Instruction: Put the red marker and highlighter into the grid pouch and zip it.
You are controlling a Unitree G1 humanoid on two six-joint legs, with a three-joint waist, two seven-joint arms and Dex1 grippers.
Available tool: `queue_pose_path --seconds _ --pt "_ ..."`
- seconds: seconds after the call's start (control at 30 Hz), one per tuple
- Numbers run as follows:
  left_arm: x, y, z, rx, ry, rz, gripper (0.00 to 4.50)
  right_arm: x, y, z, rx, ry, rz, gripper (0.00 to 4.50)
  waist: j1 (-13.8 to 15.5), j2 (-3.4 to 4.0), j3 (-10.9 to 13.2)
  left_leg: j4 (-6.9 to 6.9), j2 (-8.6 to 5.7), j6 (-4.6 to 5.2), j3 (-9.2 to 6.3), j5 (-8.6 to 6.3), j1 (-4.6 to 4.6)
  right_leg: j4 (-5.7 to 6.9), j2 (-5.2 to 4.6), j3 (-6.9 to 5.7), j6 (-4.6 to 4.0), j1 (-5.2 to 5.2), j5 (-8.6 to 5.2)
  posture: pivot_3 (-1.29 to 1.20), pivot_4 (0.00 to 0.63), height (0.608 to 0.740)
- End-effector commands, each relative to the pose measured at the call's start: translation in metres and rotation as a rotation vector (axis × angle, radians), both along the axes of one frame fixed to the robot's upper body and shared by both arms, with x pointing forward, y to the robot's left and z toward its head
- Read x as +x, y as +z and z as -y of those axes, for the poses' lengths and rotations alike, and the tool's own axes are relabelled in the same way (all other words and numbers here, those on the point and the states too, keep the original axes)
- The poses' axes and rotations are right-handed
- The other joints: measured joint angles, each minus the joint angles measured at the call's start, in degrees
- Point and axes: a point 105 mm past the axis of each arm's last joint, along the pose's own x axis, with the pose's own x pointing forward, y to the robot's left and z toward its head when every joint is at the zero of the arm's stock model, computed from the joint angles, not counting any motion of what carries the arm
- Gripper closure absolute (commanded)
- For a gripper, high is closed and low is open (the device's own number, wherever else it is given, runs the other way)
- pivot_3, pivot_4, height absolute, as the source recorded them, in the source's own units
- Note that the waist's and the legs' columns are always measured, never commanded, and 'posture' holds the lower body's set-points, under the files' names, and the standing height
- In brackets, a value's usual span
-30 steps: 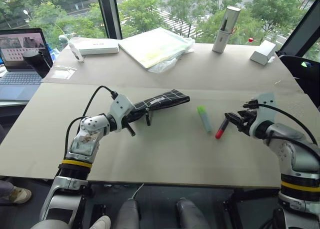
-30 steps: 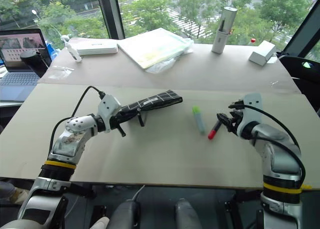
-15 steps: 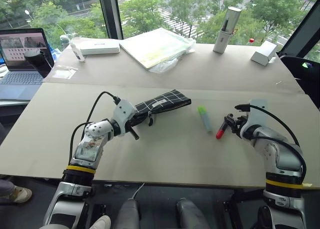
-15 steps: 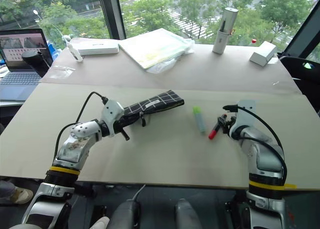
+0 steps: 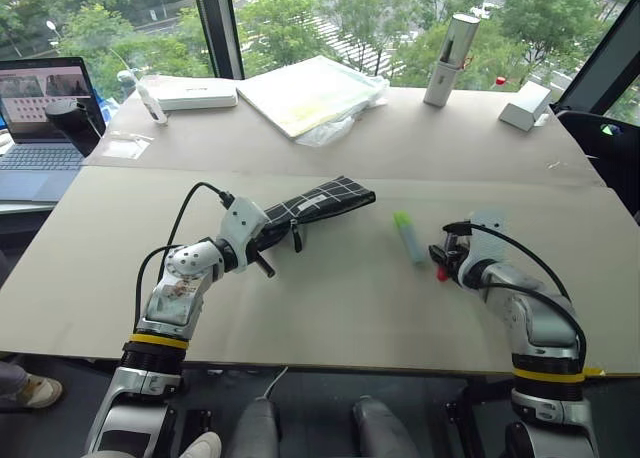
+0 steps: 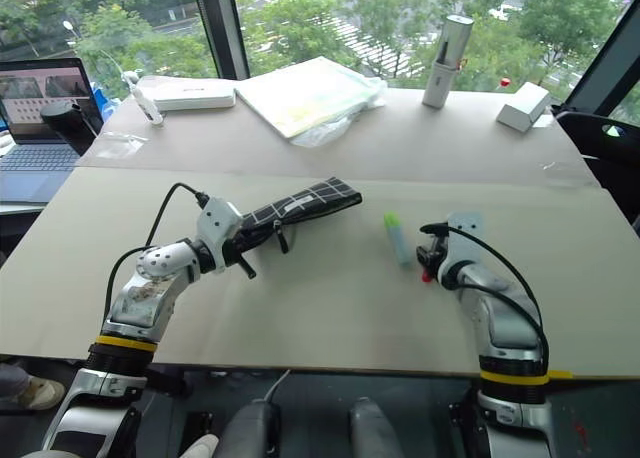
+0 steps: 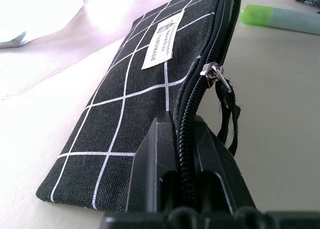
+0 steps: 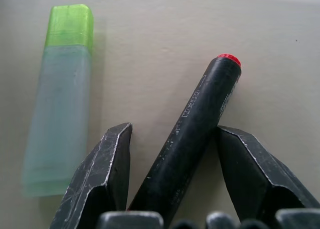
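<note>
Landmark: the grid pouch (image 5: 318,200), held up at its near end by the left gripper, tilted over the near table (image 5: 330,308), roughly centre-left, its long axis running diagonally away from the robot.

Left gripper (image 7: 182,154): fingers pressed together, clamped on the pouch's near end at the zipper edge. The zipper pull (image 7: 214,72) with its black cord (image 7: 227,116) hangs just beyond the fingertips, on the side toward the pens. White label (image 7: 164,41) sits mid-face of the pouch.

The highlighter (image 5: 408,236): right of the pouch, apart from it, flat on the table, green cap pointing away from the robot.

The red marker (image 8: 192,134): further right of the pouch, just beside the highlighter, not touching it. Lies on the table.

Right gripper (image 8: 175,149): fingers spread, one on each side of the marker's black barrel. The right finger (image 8: 250,169) looks at or very near the barrel; the left finger (image 8: 107,164) stands off with a gap.
</note>
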Motion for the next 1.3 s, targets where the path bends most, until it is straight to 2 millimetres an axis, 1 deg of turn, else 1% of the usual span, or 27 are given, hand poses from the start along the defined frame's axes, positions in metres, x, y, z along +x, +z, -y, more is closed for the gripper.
queue_pose_path --seconds 0.03,0.07,0.1,0.17,0.27,0.33,0.43,0.53,0.57,0.6,0.63,0.67,0.7,0.73,0.8,0.87,0.93,1.0,1.13,1.17,1.23,1.3 --pt "0.0 0.013 0.001 -0.018 -0.002 0.047 4.5 -0.002 -0.007 0.001 -0.057 0.021 -0.018 1.64 -0.04 0.0 0.0 0.0 0.0 0.0 0.0 0.0 0.0 0.0 0.0 0.0 0.0 0.0 0.0 0.0 0.15 0.74" --pt "0.0 0.013 0.001 -0.018 -0.002 0.048 4.5 -0.001 -0.005 0.004 -0.077 0.019 -0.009 2.14 -0.05 0.0 0.0 0.0 0.0 0.0 0.0 0.0 0.0 0.0 0.0 0.0 0.0 0.01 0.0 0.0 0.15 0.74" --pt "0.0 0.014 0.001 -0.018 -0.002 0.049 4.5 0.0 -0.004 0.006 -0.091 0.014 0.0 2.31 -0.03 0.0 0.0 0.0 0.0 0.0 0.0 0.0 0.0 0.0 0.0 0.0 0.0 0.0 0.0 0.0 0.15 0.74" --pt "0.001 0.015 0.0 -0.018 -0.003 0.05 4.5 0.001 -0.002 0.01 -0.099 0.009 0.011 3.03 0.06 0.0 0.0 0.0 0.0 0.0 -0.01 0.0 0.0 0.0 0.0 -0.01 0.0 0.01 0.0 0.0 0.15 0.74" --pt "0.0 0.016 -0.001 -0.016 -0.011 0.045 4.5 0.005 0.003 0.019 -0.106 -0.012 0.033 3.94 0.19 0.0 0.0 0.02 -0.01 0.0 -0.01 0.0 0.0 -0.03 -0.01 -0.01 0.0 0.05 0.0 0.0 0.15 0.74" --pt "-0.002 0.015 -0.002 -0.004 -0.026 0.029 4.5 0.011 0.014 0.024 -0.118 -0.033 0.096 3.97 0.19 -0.01 0.0 0.02 -0.01 0.0 -0.01 0.0 0.0 -0.04 -0.01 -0.01 0.0 0.06 0.0 0.0 0.15 0.74" --pt "-0.005 0.014 -0.006 0.024 -0.045 0.014 4.5 0.023 0.049 0.015 -0.133 0.026 0.273 3.97 0.01 0.0 0.0 0.02 -0.01 0.0 0.0 0.0 -0.01 -0.03 -0.01 0.0 0.0 0.0 0.0 0.0 0.15 0.74" --pt "-0.007 0.017 -0.01 0.045 -0.058 0.01 4.5 0.027 0.089 0.001 -0.137 0.141 0.455 3.97 -0.35 0.03 0.02 -0.01 -0.01 0.0 0.0 0.0 -0.02 -0.03 0.0 0.01 0.0 -0.04 0.0 0.0 0.15 0.74" --pt "-0.007 0.018 -0.011 0.051 -0.061 0.01 4.5 0.025 0.1 -0.005 -0.15 0.204 0.511 3.97 -0.47 0.03 0.02 -0.01 -0.01 0.0 0.01 0.0 -0.04 -0.03 0.0 0.02 0.0 -0.05 0.0 0.0 0.15 0.74" --pt "-0.007 0.02 -0.012 0.057 -0.064 0.01 4.5 0.02 0.11 -0.018 -0.173 0.303 0.566 3.97 -0.47 0.03 0.03 -0.01 -0.01 0.0 0.0 0.0 -0.03 -0.03 0.0 0.03 0.0 -0.04 0.0 0.0 0.15 0.74" --pt "-0.007 0.021 -0.013 0.064 -0.068 0.01 4.5 0.011 0.117 -0.036 -0.21 0.443 0.615 3.97 -0.41 0.03 0.03 -0.02 0.0 0.0 -0.01 0.0 -0.03 -0.03 0.01 0.02 0.0 -0.04 0.0 0.0 0.15 0.74" --pt "-0.007 0.022 -0.014 0.069 -0.07 0.01 4.5 0.001 0.118 -0.05 -0.245 0.562 0.635 3.97 -0.4 0.03 0.03 -0.03 0.0 0.0 -0.01 0.0 -0.03 -0.05 0.01 0.01 0.0 -0.03 0.0 0.0 0.15 0.74" --pt "-0.007 0.023 -0.015 0.071 -0.071 0.01 4.5 -0.008 0.114 -0.062 -0.287 0.675 0.635 3.97 -0.4 0.03 0.03 -0.05 0.0 0.01 -0.01 -0.01 -0.03 -0.08 0.01 0.01 0.01 -0.03 0.0 0.0 0.15 0.74" --pt "-0.006 0.023 -0.015 0.072 -0.072 0.009 4.5 -0.015 0.108 -0.071 -0.341 0.764 0.623 3.97 -0.4 0.03 0.03 -0.06 0.0 0.01 -0.01 -0.01 -0.03 -0.1 0.01 0.0 0.01 -0.01 -0.01 0.0 0.15 0.74" --pt "-0.005 0.024 -0.015 0.074 -0.072 0.008 4.5 -0.027 0.086 -0.081 -0.485 0.928 0.568 3.97 -0.22 0.03 0.03 -0.05 0.0 0.01 -0.02 -0.01 -0.03 -0.11 0.01 -0.01 0.01 0.02 -0.01 0.0 0.15 0.74" --pt "-0.004 0.024 -0.015 0.074 -0.073 0.006 4.5 -0.032 0.071 -0.087 -0.59 1.031 0.532 3.97 0.02 0.03 0.03 0.02 -0.01 0.01 -0.03 -0.01 -0.03 -0.13 -0.02 -0.04 0.02 0.07 -0.01 0.0 0.15 0.74" --pt "-0.004 0.022 -0.011 0.072 -0.08 0.003 4.5 -0.023 0.071 -0.09 -0.677 1.031 0.559 3.97 0.05 0.02 0.03 0.05 -0.02 0.0 -0.02 0.0 -0.03 -0.12 -0.02 -0.04 0.02 0.07 -0.01 0.0 0.15 0.74" --pt "-0.004 0.021 -0.008 0.069 -0.09 0.0 4.5 -0.013 0.076 -0.093 -0.727 1.009 0.59 3.97 -0.01 0.02 0.03 0.06 -0.02 -0.02 -0.01 0.01 -0.03 -0.06 -0.01 -0.01 0.01 0.01 -0.01 0.0 0.15 0.74" --pt "-0.004 0.019 -0.003 0.066 -0.103 -0.007 4.5 0.002 0.079 -0.096 -0.825 1.0 0.623 3.97 -0.07 0.02 0.03 0.04 -0.01 -0.03 -0.02 0.02 -0.03 -0.02 0.0 -0.02 0.0 -0.03 0.0 0.0 0.15 0.74" --pt "-0.005 0.019 -0.001 0.065 -0.109 -0.008 4.5 0.005 0.082 -0.097 -0.837 0.995 0.635 3.97 -0.07 0.02 0.03 0.03 -0.01 -0.03 -0.02 0.02 -0.03 -0.03 0.0 -0.02 0.0 -0.03 0.0 0.0 0.15 0.74" --pt "-0.004 0.018 0.001 0.066 -0.114 -0.009 4.5 0.01 0.088 -0.097 -0.847 0.99 0.651 3.97 -0.07 0.02 0.03 0.02 -0.01 -0.03 -0.02 0.02 -0.03 -0.05 -0.01 -0.01 0.0 -0.02 0.0 0.0 0.15 0.74" --pt "-0.004 0.018 0.001 0.063 -0.113 -0.007 4.5 0.01 0.087 -0.096 -0.872 1.009 0.646 3.97 0.1 0.02 0.03 0.02 -0.02 -0.03 -0.02 0.02 -0.03 -0.04 -0.01 -0.01 -0.01 0.0 0.0 0.0 0.15 0.74"
